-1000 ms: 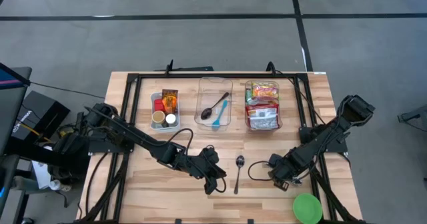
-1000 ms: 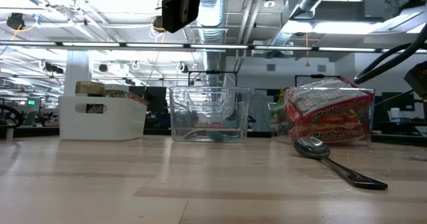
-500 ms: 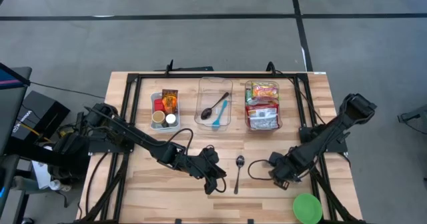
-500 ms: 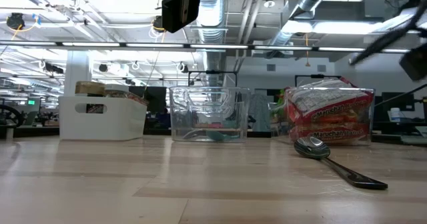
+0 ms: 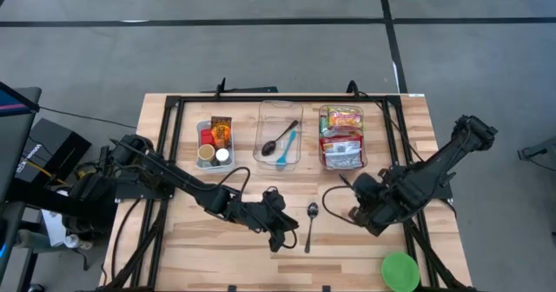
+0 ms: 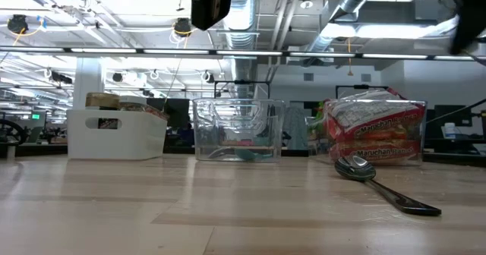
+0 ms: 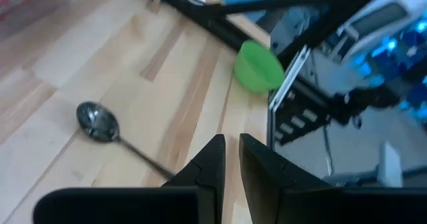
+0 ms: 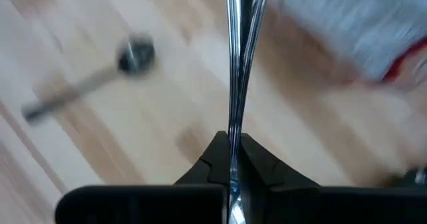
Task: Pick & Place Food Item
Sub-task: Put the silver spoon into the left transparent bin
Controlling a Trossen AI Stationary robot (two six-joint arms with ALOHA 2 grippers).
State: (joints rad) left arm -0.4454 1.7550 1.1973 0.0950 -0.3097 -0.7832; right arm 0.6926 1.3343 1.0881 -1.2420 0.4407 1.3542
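Food packets fill the clear right bin (image 5: 341,140) at the table's far side. On the bare wood at mid-table lies a metal spoon (image 5: 310,222), flat on its back. My right gripper (image 5: 354,210) hangs right of the spoon and is shut on a thin metal utensil handle (image 8: 235,84). My left gripper (image 5: 280,233) waits left of the spoon; its fingers (image 7: 230,159) stand almost together, with nothing between them. In the low view only the left arm's dark head (image 6: 211,4) and a blurred part of the right arm (image 6: 467,23) show. My right gripper pinches the thin metal handle (image 8: 233,134) between its two fingers, which come steeply from above. The handle runs on forward along the fingers, edge-on, and is clear of the table. Its far end is out of the picture, so I cannot name the utensil.
A white bin (image 5: 215,142) with jars and cans stands far left, and a clear bin (image 5: 280,144) with a black and a blue spoon in the middle. A green bowl (image 5: 400,271) sits at the near right corner. A black frame (image 5: 174,109) rims the table.
My right gripper has risen from near the table and gone a little toward the far edge, tipping steeply downward, still shut on the metal handle. The spoon on the table has stayed where it was.
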